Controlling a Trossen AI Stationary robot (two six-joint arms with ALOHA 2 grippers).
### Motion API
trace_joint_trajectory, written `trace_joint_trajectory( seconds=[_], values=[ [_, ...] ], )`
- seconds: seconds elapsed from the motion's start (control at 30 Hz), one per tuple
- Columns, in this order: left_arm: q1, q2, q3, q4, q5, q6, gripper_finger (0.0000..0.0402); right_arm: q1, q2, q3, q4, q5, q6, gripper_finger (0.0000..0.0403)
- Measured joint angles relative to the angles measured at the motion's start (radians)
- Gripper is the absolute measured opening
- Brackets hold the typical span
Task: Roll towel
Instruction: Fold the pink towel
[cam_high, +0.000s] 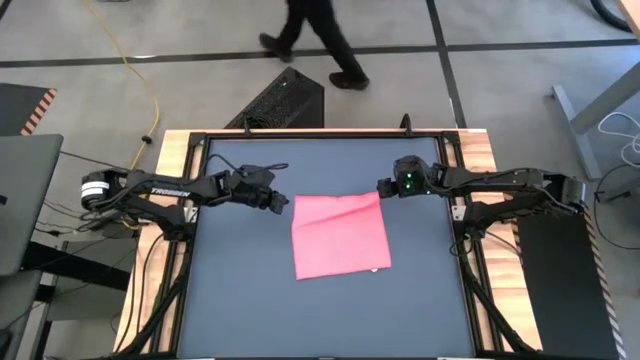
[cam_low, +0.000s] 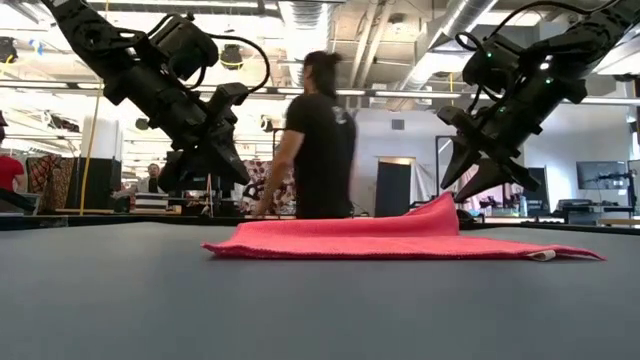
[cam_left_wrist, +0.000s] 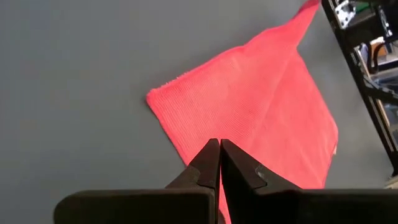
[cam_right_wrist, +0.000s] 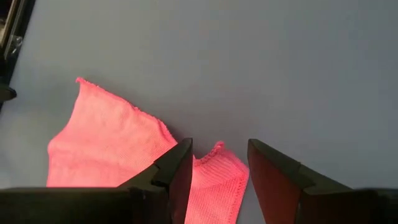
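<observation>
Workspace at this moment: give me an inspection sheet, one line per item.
Surface: dark grey table, bare around the cloth.
Job's things: pink towel flat, unrolled; far right corner lifted.
Clutter: nothing seen.
Grippers: left gripper shut, empty, above the towel's far left corner; right gripper open, straddling the lifted corner.
Cables: yellow cable on the floor beyond the table.
Surroundings: person walking past behind the table.
</observation>
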Motion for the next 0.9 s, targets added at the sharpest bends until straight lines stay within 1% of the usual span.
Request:
trace_joint_trajectory(
  seconds=[0.13, 0.23, 0.3, 0.37, 0.47, 0.63, 0.77, 0.9],
  values=[
    [0.032, 0.000, 0.000, 0.009, 0.032, -0.006, 0.0000, 0.000, 0.000, 0.000, 0.003, 0.000, -0.031, 0.0179],
    [0.056, 0.000, 0.000, 0.009, 0.085, 0.041, 0.0000, 0.000, 0.000, 0.000, 0.002, 0.000, -0.143, 0.0179],
    [0.063, 0.000, 0.000, 0.018, 0.126, 0.101, 0.0000, -0.002, 0.000, 0.000, 0.012, -0.006, -0.230, 0.0179],
    [0.063, 0.000, 0.000, 0.043, 0.160, 0.170, 0.0000, -0.007, -0.004, 0.000, 0.036, -0.034, -0.300, 0.0179],
    [0.056, 0.000, 0.000, 0.068, 0.189, 0.226, 0.0000, -0.030, -0.016, 0.000, 0.067, -0.115, -0.362, 0.0179],
    [0.053, 0.000, 0.000, 0.068, 0.215, 0.246, 0.0000, -0.078, -0.047, 0.000, 0.053, -0.211, -0.470, 0.0179],
    [0.053, 0.000, 0.000, 0.067, 0.220, 0.242, 0.0000, -0.108, -0.080, 0.000, 0.005, -0.273, -0.652, 0.0179],
    [0.053, 0.000, 0.000, 0.067, 0.232, 0.237, 0.0000, -0.102, -0.102, 0.000, -0.042, -0.275, -0.849, 0.0179]
  ],
)
